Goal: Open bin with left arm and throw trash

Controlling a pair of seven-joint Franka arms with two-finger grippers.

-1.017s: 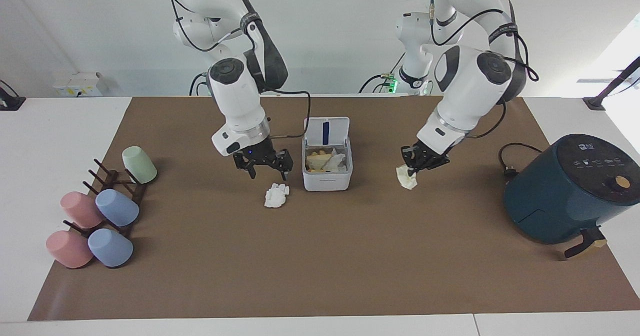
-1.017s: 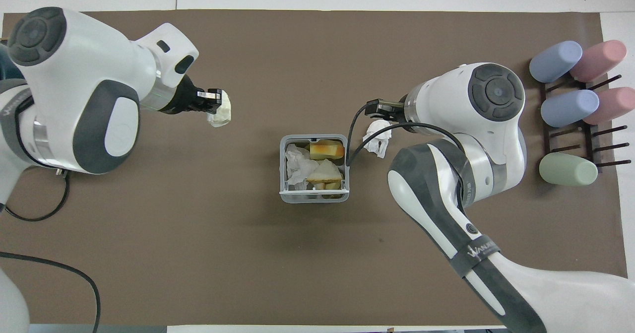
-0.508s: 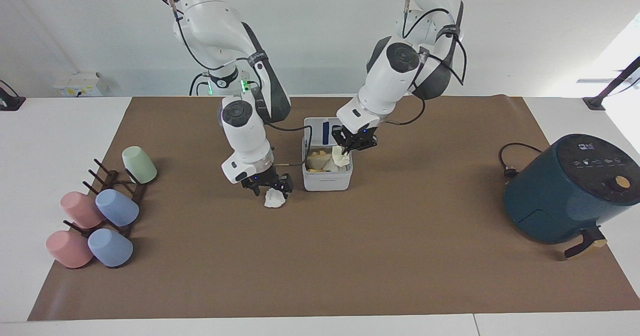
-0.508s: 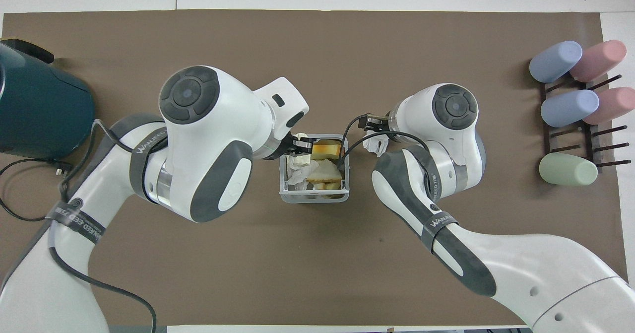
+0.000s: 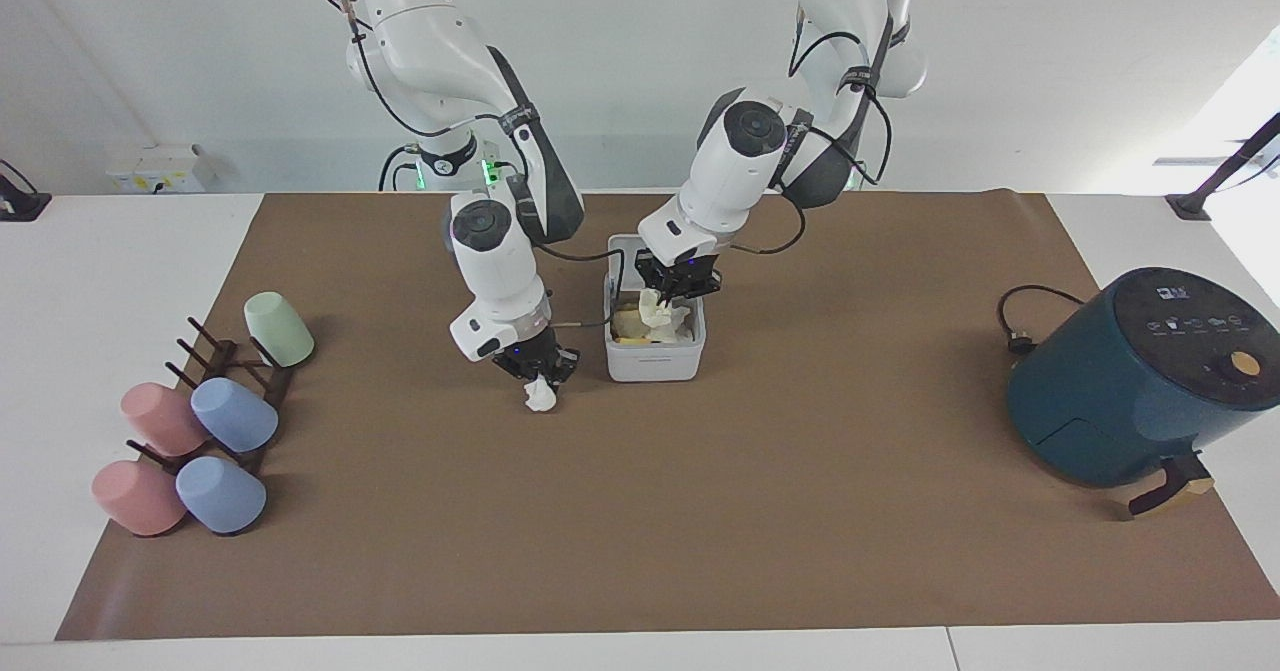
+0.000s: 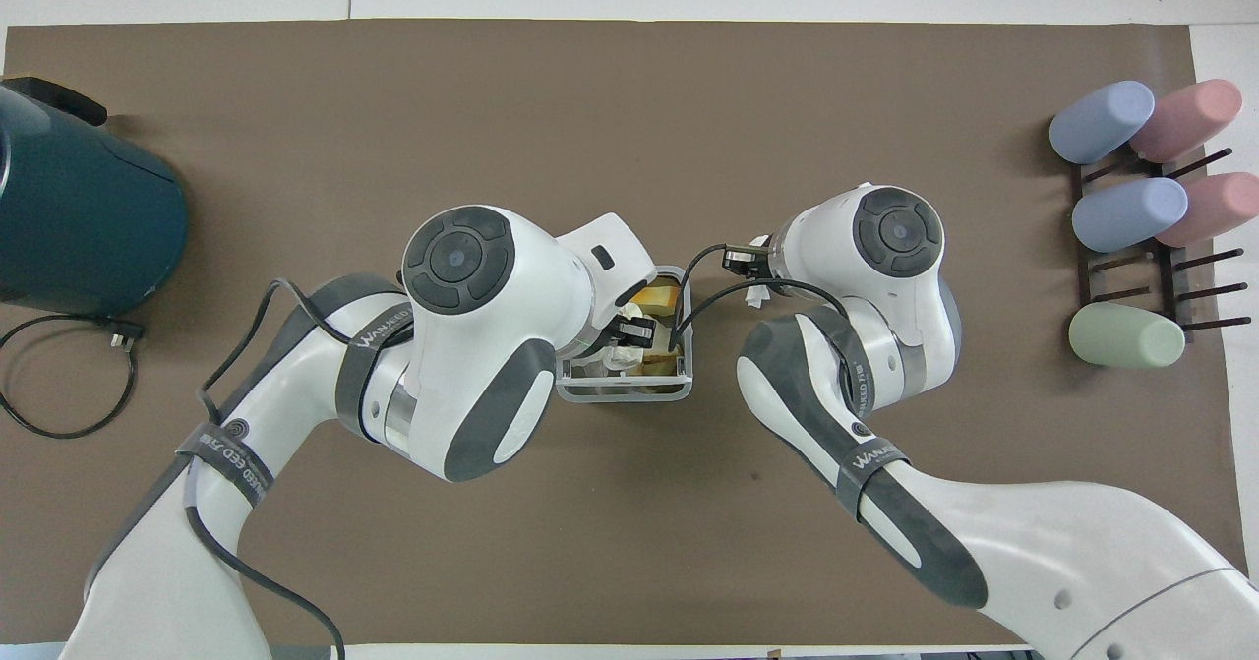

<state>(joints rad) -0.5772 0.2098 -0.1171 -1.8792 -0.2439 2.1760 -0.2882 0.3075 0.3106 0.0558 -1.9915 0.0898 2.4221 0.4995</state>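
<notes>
Bin [image 5: 655, 356] sits mid-table on the brown mat [image 5: 700, 511], lid [image 5: 622, 248] swung up on the edge nearer the robots, the lid mostly hidden by the left arm in the facing view. Inside the bin: crumpled white paper and yellowish pieces [image 6: 657, 298], partly covered by the arm from above.

Left gripper [image 5: 677, 289] hangs over the open bin, low above its mouth, fingers clamped together on a crumpled white paper wad [image 5: 655, 309]. The wad dangles from the fingertips down to the bin's contents; whether it touches them, cannot tell. In the overhead view the left gripper [image 6: 634, 330] shows as black fingers over the bin's interior, the wad mostly hidden under the wrist.

Right gripper [image 5: 540, 369] is down beside the bin, toward the right arm's end of the table, fingers pinched on a second white paper wad [image 5: 540, 397]. That wad hangs just under the fingertips, at mat level or barely above; contact with the mat not clear. From above only a bit of this wad [image 6: 757, 291] peeks out beside the right wrist, close to the bin's wall [image 6: 686, 345] but apart from it.

Dark-teal air fryer [image 5: 1135, 376] stands at the left arm's end of the table, cord [image 5: 1020, 321] curled beside it. Cup rack [image 5: 225, 371] with pastel cups [image 5: 235, 413] sits at the right arm's end.
</notes>
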